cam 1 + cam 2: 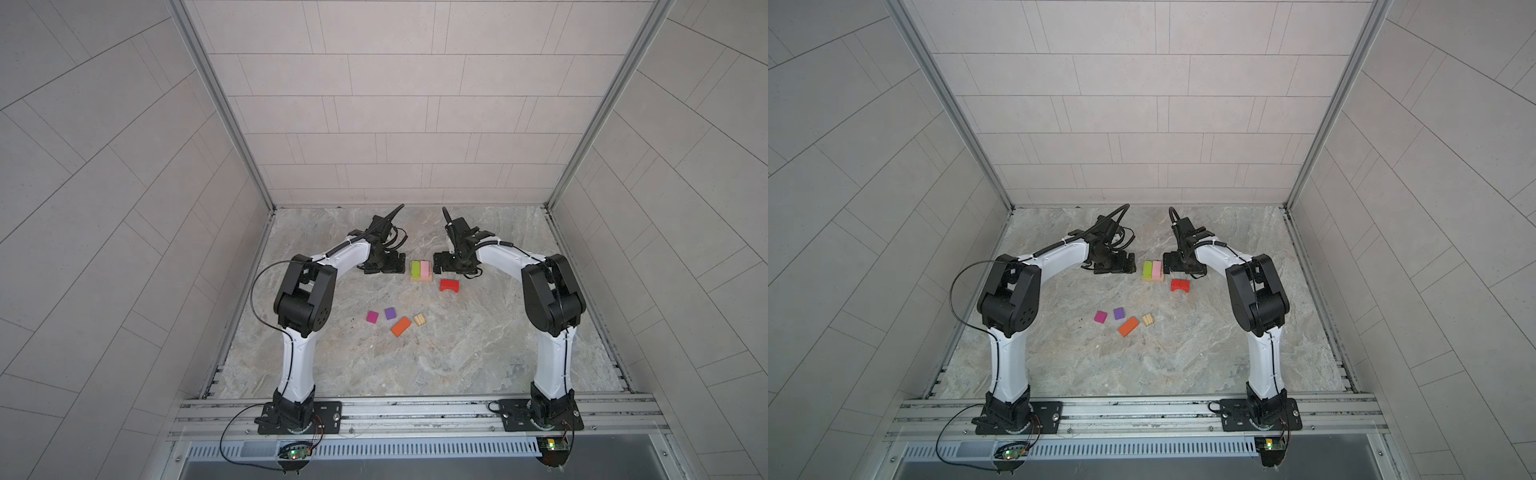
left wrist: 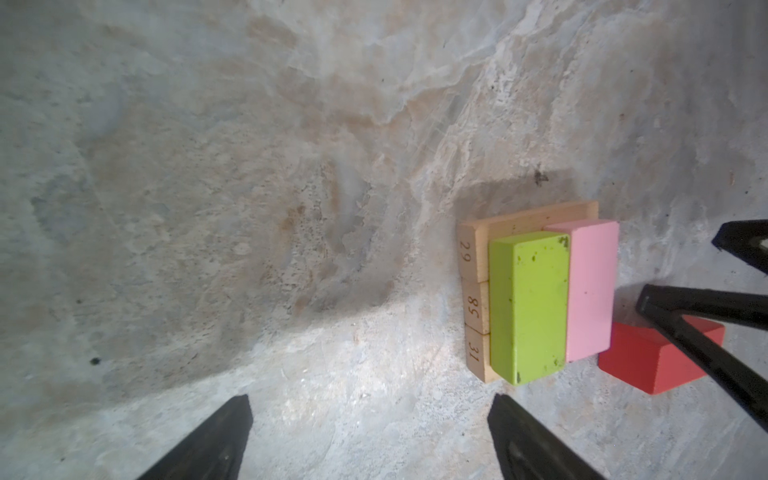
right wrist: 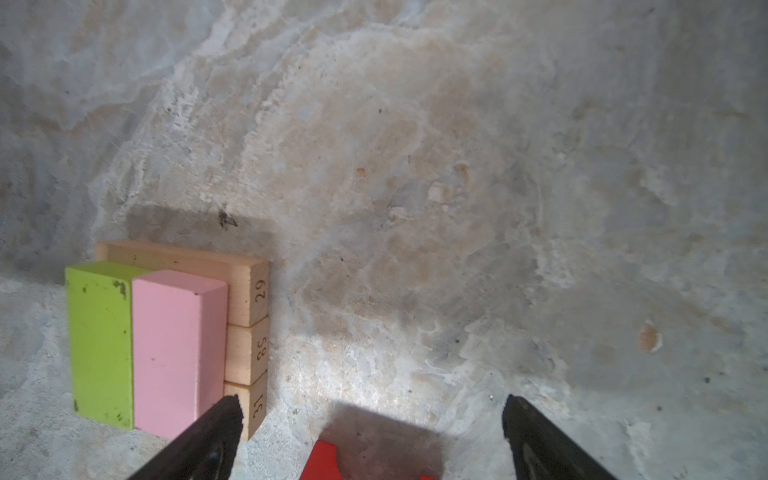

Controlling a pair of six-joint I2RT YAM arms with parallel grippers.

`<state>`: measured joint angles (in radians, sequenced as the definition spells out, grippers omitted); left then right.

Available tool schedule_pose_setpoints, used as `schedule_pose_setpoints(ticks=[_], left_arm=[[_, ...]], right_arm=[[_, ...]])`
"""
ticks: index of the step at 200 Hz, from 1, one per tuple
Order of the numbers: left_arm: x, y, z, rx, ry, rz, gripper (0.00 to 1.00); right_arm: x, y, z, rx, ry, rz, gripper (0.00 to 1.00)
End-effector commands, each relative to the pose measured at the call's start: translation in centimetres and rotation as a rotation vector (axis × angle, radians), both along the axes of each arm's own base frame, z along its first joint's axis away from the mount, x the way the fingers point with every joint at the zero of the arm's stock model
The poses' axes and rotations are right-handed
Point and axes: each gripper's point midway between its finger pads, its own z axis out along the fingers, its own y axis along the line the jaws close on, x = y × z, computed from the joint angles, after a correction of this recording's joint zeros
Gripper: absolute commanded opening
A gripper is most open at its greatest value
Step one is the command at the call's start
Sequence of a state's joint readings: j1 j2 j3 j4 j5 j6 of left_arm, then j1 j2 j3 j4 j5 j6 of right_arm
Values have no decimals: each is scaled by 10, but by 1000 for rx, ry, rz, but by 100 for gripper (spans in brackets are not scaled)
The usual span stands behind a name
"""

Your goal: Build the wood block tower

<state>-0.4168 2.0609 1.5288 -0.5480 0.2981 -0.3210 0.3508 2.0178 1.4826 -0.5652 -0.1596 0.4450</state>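
On the marble table (image 1: 478,353), tower (image 1: 421,271): tan bars (image 2: 473,257) under green block (image 2: 528,307) and pink block (image 2: 590,291), side by side.
Left gripper (image 1: 384,267): jaws wide, empty; tower at its 3 o'clock in a top view.
Right gripper (image 1: 445,264): jaws wide, empty; tower at 9 o'clock, red arch (image 1: 449,285) near 6 o'clock.
Orange block (image 1: 401,326): loose, at tower's 7 o'clock.
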Motion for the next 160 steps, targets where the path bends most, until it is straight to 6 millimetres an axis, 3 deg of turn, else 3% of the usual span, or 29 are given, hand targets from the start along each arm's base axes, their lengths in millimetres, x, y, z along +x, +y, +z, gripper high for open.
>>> schedule_pose_setpoints(ticks=[1,160], left_arm=[[-3,5,-11,41,22,-6,97],[1,-6,-23,48,26,0,100]], right_arm=[[3,0,-5,-20,0,-1,99],[2,6,-15,15,12,0,98]])
